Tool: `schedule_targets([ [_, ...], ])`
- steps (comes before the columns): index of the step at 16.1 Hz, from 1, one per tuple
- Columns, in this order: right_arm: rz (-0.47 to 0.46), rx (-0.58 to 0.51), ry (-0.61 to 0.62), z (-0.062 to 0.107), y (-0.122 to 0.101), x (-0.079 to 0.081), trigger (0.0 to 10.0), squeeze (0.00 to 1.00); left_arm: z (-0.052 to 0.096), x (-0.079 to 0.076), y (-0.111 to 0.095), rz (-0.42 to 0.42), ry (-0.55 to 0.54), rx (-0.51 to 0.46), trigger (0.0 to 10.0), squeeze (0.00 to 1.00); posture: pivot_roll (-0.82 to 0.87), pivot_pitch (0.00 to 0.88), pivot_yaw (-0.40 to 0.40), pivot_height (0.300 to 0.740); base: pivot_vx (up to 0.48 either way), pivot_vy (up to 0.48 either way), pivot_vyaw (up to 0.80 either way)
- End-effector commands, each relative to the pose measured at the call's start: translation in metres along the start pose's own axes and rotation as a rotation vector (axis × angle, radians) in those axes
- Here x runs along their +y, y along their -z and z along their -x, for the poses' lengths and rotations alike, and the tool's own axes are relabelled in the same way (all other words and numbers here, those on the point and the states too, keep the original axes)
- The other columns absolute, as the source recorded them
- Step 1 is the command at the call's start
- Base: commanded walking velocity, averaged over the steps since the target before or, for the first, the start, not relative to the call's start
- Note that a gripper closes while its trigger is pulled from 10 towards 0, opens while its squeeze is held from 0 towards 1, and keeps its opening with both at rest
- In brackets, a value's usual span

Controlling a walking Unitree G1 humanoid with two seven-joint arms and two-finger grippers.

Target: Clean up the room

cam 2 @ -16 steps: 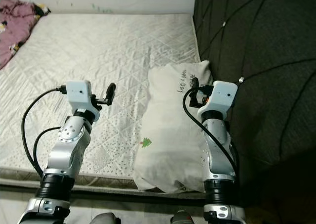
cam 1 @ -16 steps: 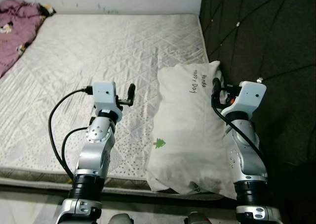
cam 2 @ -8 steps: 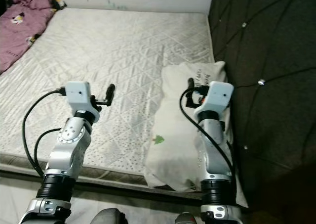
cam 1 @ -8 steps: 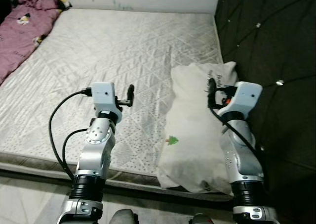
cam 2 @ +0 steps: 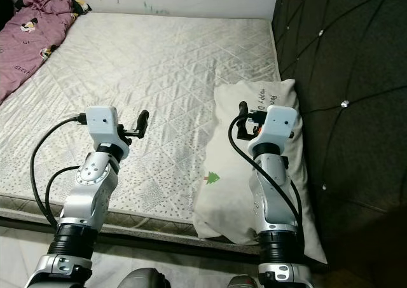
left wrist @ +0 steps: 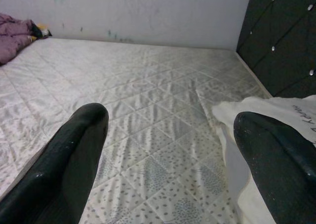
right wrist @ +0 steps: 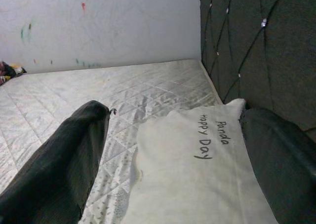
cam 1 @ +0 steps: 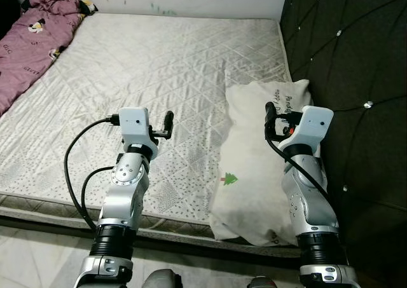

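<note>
A purple blanket (cam 1: 35, 43) lies bunched at the far left corner of the bed (cam 1: 159, 65). The left tool (left wrist: 168, 150) hovers over the quilted mattress, fingers spread and empty. To its right, a white pillow (cam 1: 257, 167) printed "Panda Happy Day" lies along the dark tufted headboard (cam 1: 356, 78). The right tool (right wrist: 173, 150) hangs above it, fingers apart, holding nothing.

The mattress (cam 1: 159, 59) is pale grey-white, quilted in diamonds with fine dark speckles. The pillow (cam 1: 254, 173) is cream, with dark lettering toward 12 o'clock and a small green tree. At 10 o'clock lies a plum-pink blanket (cam 1: 32, 46) with black-and-white prints. The tufted headboard (cam 1: 356, 65) is black with silver studs.
</note>
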State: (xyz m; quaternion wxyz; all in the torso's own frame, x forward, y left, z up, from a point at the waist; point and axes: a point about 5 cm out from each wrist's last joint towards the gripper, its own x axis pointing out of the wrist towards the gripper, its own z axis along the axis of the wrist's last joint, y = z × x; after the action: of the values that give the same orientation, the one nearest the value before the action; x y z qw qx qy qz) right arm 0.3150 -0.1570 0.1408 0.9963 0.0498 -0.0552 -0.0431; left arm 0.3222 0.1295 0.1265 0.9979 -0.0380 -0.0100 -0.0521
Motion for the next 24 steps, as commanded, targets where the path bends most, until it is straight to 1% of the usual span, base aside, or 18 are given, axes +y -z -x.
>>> schedule_targets([
  [1,-0.006,0.007,-0.002,-0.0013,0.0006,0.0022,10.0,0.0,-0.0006,0.0024,0.0013,0.002,-0.006,0.013,10.0,0.0,-0.07,0.059,0.067,0.74,0.0,0.48,-0.8],
  [5,-0.003,0.009,-0.009,-0.0014,0.0013,0.0027,10.0,0.0,-0.0012,0.0024,0.0015,0.003,-0.008,0.011,10.0,0.0,-0.07,0.054,0.065,0.74,0.0,0.48,-0.76],
  [16,0.001,0.016,-0.023,-0.0029,0.0034,0.004,10.0,0.0,-0.0033,0.0007,0.0008,-0.001,-0.002,0.007,10.0,0.0,-0.07,0.039,0.064,0.74,0.0,0.48,0.0],
  [19,0.004,0.016,-0.024,-0.0031,0.0037,0.0041,10.0,0.0,-0.0036,0.0009,0.0022,0.007,-0.013,0.022,10.0,0.0,-0.07,0.047,0.065,0.74,0.0,0.48,0.0],
  [21,0.004,0.018,-0.024,-0.0029,0.0045,0.0043,10.0,0.0,-0.0039,0.0005,0.0015,0.0,-0.01,0.015,10.0,0.0,-0.07,0.051,0.066,0.74,0.0,0.48,0.0],
  [24,0.006,0.021,-0.028,-0.0035,0.005,0.0052,10.0,0.0,-0.0046,-0.0007,0.0006,0.01,-0.004,0.011,10.0,0.0,-0.07,0.055,0.065,0.74,0.0,0.48,0.0],
])
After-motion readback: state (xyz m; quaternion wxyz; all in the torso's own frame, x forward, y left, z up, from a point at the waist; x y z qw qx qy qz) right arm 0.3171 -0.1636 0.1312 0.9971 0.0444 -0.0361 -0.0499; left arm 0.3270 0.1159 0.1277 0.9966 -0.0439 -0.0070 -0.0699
